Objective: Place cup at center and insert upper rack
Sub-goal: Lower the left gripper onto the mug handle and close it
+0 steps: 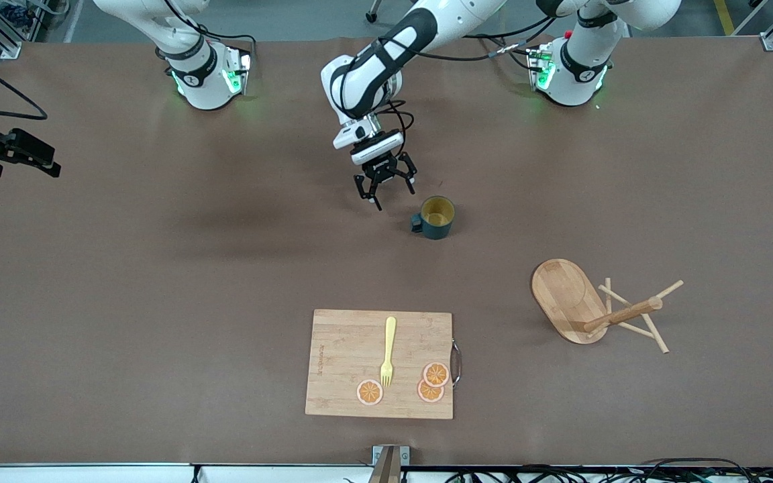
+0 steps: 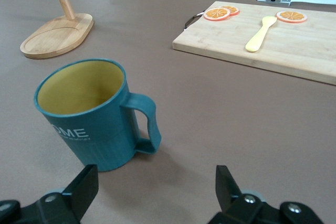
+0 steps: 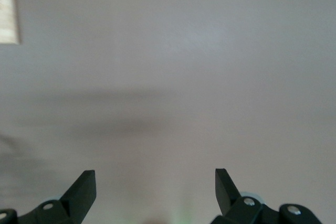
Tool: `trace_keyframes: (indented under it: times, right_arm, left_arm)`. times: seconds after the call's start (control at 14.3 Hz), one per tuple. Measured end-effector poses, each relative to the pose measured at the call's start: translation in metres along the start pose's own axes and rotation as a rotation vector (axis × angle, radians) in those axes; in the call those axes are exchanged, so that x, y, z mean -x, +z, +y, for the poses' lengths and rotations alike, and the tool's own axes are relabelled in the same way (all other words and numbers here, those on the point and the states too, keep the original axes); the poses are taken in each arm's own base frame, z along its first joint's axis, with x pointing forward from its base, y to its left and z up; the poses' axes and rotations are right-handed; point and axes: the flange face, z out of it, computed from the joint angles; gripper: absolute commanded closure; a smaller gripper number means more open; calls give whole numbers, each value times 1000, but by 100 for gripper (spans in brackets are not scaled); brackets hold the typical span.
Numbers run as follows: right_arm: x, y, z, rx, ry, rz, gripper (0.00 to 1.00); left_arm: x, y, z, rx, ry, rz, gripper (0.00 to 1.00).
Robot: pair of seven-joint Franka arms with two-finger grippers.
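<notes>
The dark teal cup (image 1: 436, 218) with a yellow inside stands upright near the table's middle, its handle toward the right arm's end. It takes up the left part of the left wrist view (image 2: 89, 119). My left gripper (image 1: 386, 191) is open and empty, low over the table beside the cup's handle, with the open fingers (image 2: 81, 187) apart from it. The bamboo mug tree (image 1: 588, 308) stands upright toward the left arm's end, nearer the front camera than the cup. Its oval base (image 2: 55, 35) shows in the left wrist view. My right gripper (image 3: 155, 182) is open over bare table and shows at the left edge of the front view.
A bamboo cutting board (image 1: 380, 362) lies near the front edge with a yellow fork (image 1: 388, 352) and three orange slices (image 1: 432, 382) on it. It also shows in the left wrist view (image 2: 294, 51).
</notes>
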Motion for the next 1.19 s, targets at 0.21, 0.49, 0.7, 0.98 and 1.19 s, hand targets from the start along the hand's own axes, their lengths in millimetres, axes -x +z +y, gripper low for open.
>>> trace_keyframes:
  times: [0.21,0.49,0.7,0.98,1.19]
  right_arm:
    - [0,4,18,56,25,-18,0]
    - [-29,38,-13,59,50,-79,0]
    - [-57,36,-56,73,82,-44,0]
    - [-52,-28,-60,-17,94,66,0]
    - [-56,-31,-38,-97,141,89,0]
  left_arm:
    - [9,14,3,-8,9,53,2]
    - [14,25,14,8,20,115,3]
    - [14,31,21,23,71,140,4]
    - [14,34,24,34,149,165,4]
    - [19,38,23,30,165,168,5]
